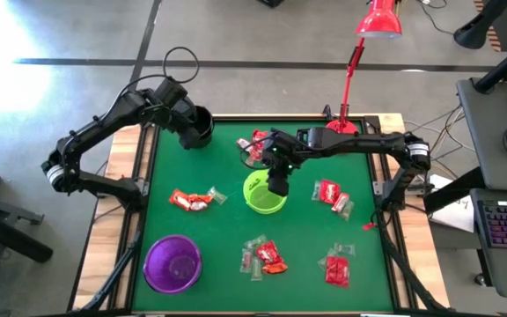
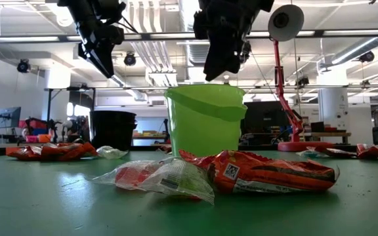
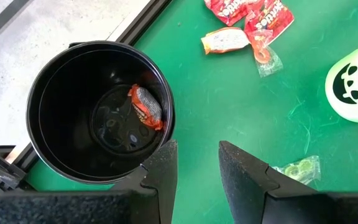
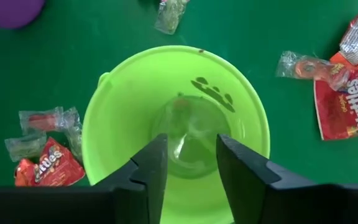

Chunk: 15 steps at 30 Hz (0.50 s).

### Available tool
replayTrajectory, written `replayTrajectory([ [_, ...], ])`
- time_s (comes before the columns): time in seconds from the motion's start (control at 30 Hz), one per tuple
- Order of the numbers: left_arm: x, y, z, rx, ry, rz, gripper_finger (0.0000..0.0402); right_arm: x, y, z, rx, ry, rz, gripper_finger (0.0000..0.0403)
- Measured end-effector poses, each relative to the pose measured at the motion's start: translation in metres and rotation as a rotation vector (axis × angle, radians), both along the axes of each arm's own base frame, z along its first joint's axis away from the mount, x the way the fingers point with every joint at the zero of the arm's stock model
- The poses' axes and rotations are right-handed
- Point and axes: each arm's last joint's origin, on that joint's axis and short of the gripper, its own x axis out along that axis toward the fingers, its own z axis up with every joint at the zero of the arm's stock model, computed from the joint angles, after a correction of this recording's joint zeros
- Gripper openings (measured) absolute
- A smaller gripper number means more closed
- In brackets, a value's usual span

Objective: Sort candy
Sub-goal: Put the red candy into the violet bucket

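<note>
Right gripper (image 4: 188, 180) hung right over the green cup (image 4: 107, 130), fingers spread apart with nothing pinched between them. Seen from the right wrist: a pale clear-wrapped sweet (image 4: 191, 134) lay at the bottom of the green cup, straight below the gap of the fingers. Around that cup on the green mat (image 1: 227, 229), more candy: a red pack with clear ones (image 4: 39, 152) to one side of the gripper, a bigger red pack (image 4: 347, 109) and a clear ring sweet (image 4: 306, 67) to the other side. Farther off from the gripper, a bit of the purple cup (image 4: 8, 9).

Left gripper (image 3: 196, 180) hung just above the rim of the black cup (image 3: 48, 93) at the far corner of the table, fingers parted, holding nothing. Inside the black cup, one red-orange sweet (image 3: 145, 107) on the bottom. Beyond the left fingers, red packs (image 3: 247, 15) and a clear sweet (image 3: 267, 56) on the mat, and another clear one (image 3: 300, 168) close beside one finger.

From above: purple cup (image 1: 172, 262) alone near the front, well apart from both grippers. Candy in small heaps near the green cup (image 1: 264, 194): one heap (image 1: 192, 201) between the two arms, one (image 1: 331, 195) on the right gripper's outer side, two more (image 1: 262, 255) (image 1: 337, 264) toward the front. Red lamp (image 1: 359, 53) stood behind the right arm.
</note>
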Motion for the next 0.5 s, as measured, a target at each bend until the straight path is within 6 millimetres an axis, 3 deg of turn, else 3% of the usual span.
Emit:
replayTrajectory([
  [0.27,-0.002,-0.002,-0.001,-0.019,0.021,0.0,0.01,0.001,-0.006,0.001,-0.132,0.004,-0.086,0.0153],
  [0.5,-0.002,-0.001,-0.001,0.002,0.032,0.009,0.01,-0.003,-0.025,0.001,-0.287,0.034,-0.22,0.0154],
])
